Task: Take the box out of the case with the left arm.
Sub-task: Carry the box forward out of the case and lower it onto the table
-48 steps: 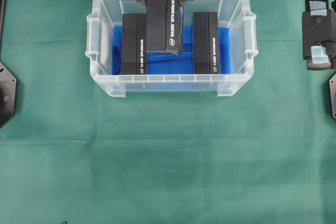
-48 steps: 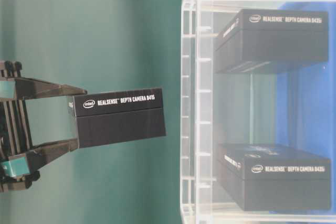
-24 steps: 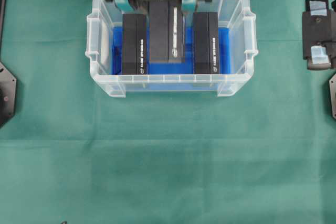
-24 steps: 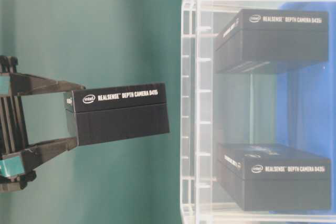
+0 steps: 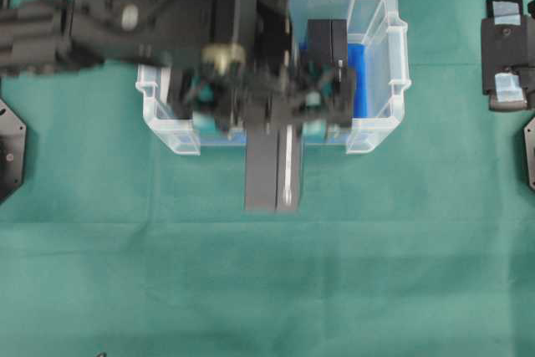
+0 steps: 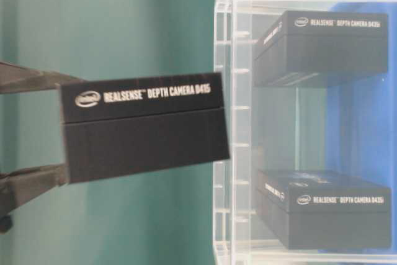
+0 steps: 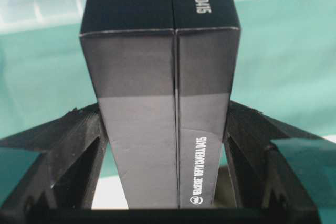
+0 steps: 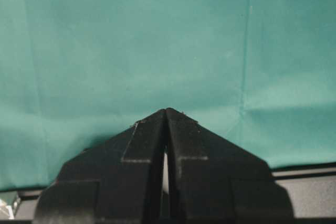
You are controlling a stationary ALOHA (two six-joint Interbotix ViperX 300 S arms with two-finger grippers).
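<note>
A black box (image 5: 272,169) with white lettering hangs in the air, gripped by my left gripper (image 5: 267,119), which is shut on its two long sides. From overhead the box sticks out past the front wall of the clear case (image 5: 378,6), above the green cloth. In the left wrist view the box (image 7: 157,77) fills the gap between the black fingers (image 7: 79,140). The table-level view shows the box (image 6: 142,125) outside the case wall (image 6: 232,122). My right gripper (image 8: 166,113) is shut and empty, parked at the right edge (image 5: 506,48).
Two more black boxes (image 6: 322,44) (image 6: 322,206) stand inside the case on its blue floor (image 5: 358,73). Overhead, one of them (image 5: 328,39) shows while the left arm (image 5: 125,22) covers the case's left half. Green cloth (image 5: 267,290) covers the table.
The left arm has swung over the case and carried the box from above the case's middle toward the front, past the front wall. The right gripper has stayed put.
</note>
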